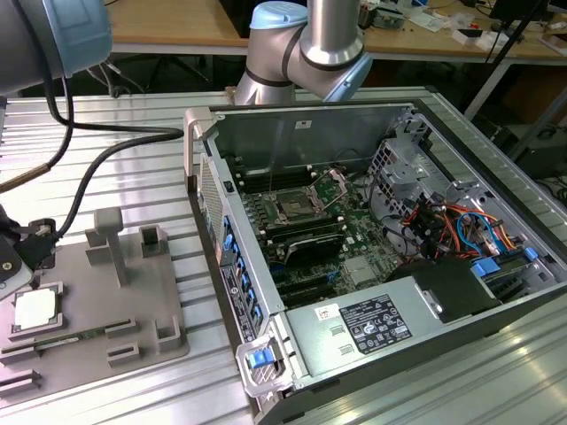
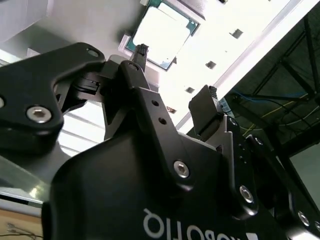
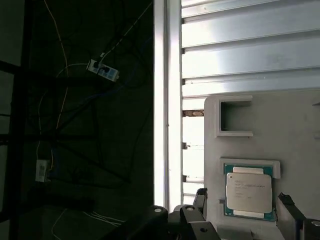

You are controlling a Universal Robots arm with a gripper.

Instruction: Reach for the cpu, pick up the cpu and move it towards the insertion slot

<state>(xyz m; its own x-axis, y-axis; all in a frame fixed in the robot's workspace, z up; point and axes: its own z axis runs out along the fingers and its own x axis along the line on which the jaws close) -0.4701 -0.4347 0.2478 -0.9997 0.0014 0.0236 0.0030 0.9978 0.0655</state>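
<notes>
The cpu (image 1: 37, 308) is a flat silvery square with a green rim. It lies in a recess of the grey holder plate (image 1: 133, 310) at the exterior view's left. My gripper (image 2: 175, 75) is open, and nothing is between its black fingers. In both wrist views the cpu (image 3: 248, 192) lies beyond the fingertips (image 3: 200, 197), which stand either side of it and apart from it. The insertion slot (image 1: 292, 210) is a dark square socket with a metal frame. It sits on the green board inside the open computer case (image 1: 266, 354), far from the gripper.
The holder plate carries an upright post (image 1: 111, 239), small blocks and a long green memory stick (image 1: 80, 336). A thick black cable (image 1: 97, 164) hangs in a loop above the slatted aluminium table. The table's edge (image 3: 167, 100) lies close beside the plate, with dark floor and wires below.
</notes>
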